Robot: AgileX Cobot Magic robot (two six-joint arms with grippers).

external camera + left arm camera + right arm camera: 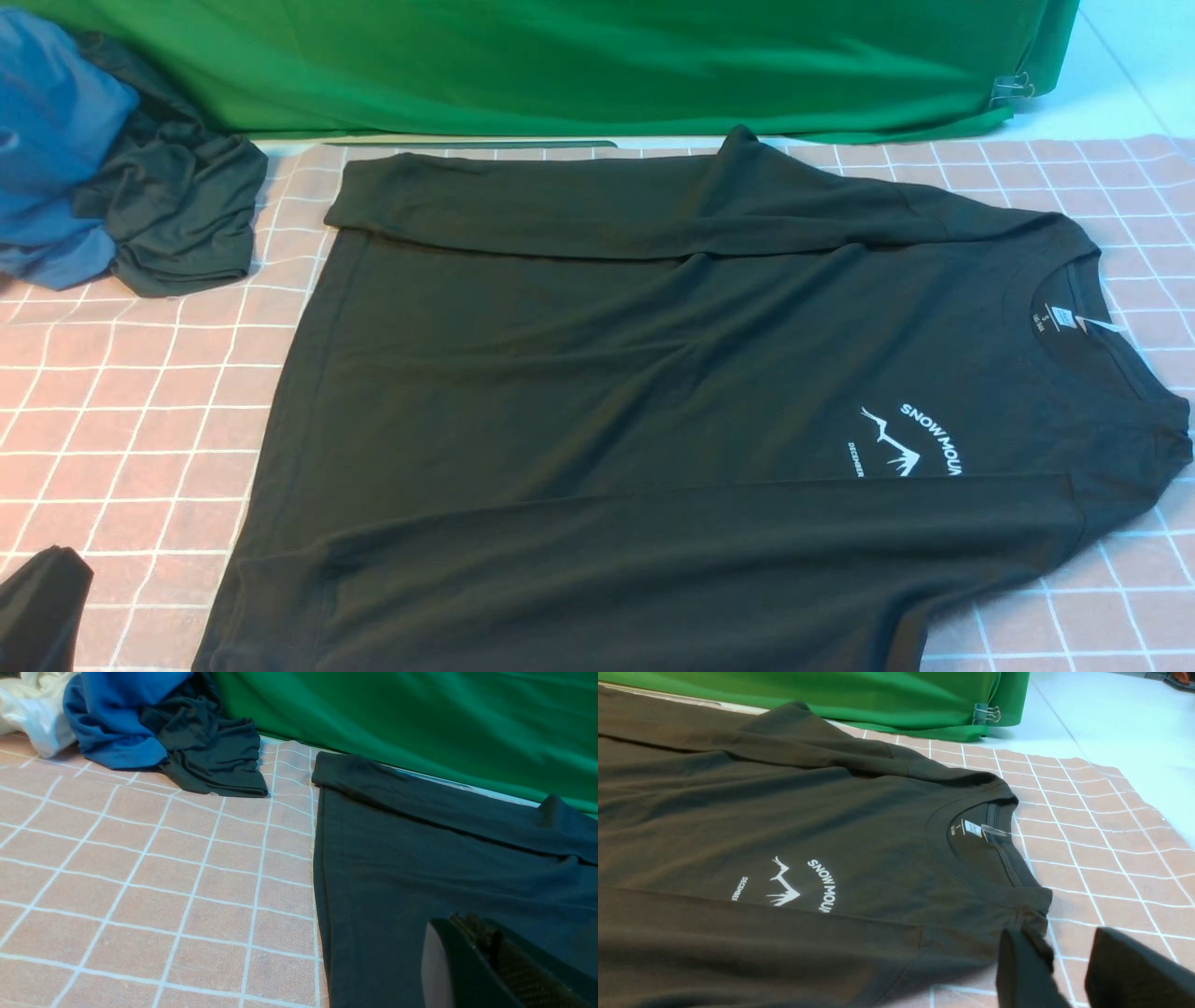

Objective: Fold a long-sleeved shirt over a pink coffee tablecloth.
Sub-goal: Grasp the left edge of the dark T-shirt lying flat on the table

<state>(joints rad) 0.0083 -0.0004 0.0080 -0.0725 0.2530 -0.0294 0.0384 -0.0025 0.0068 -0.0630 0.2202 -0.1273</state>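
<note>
Front view: the long-sleeved shirt (597, 392) lies flat, chest logo up, on the pink coffee tablecloth (140, 420), with its collar toward the robot's right and its hem toward the left. Both sleeves are laid in over the body, one along the far edge and one along the near edge, so the piece reads as a long rectangle. Judged stage: sleeves in, crosswise fold not yet made. The left gripper (460, 933) is clenched with nothing visibly in it, near the hem end. The right gripper (1064, 945) has its jaws apart, with tablecloth showing through the gap; one finger hangs above the shoulder edge beside the collar. Handling: thin cotton, light and limp, with no stiffness of its own. It will likely sag between any two held points, and the loose sleeves may slide off when lifted. The best hold appears to be the near corners at the shoulder end and hem end, pinching sleeve and body layers together. Risk: the tablecloth underneath is equally soft and could be nipped along with the shirt. The bunched grey-green garment (187, 215) and blue cloth (47, 140) lie well apart at far left.
</note>
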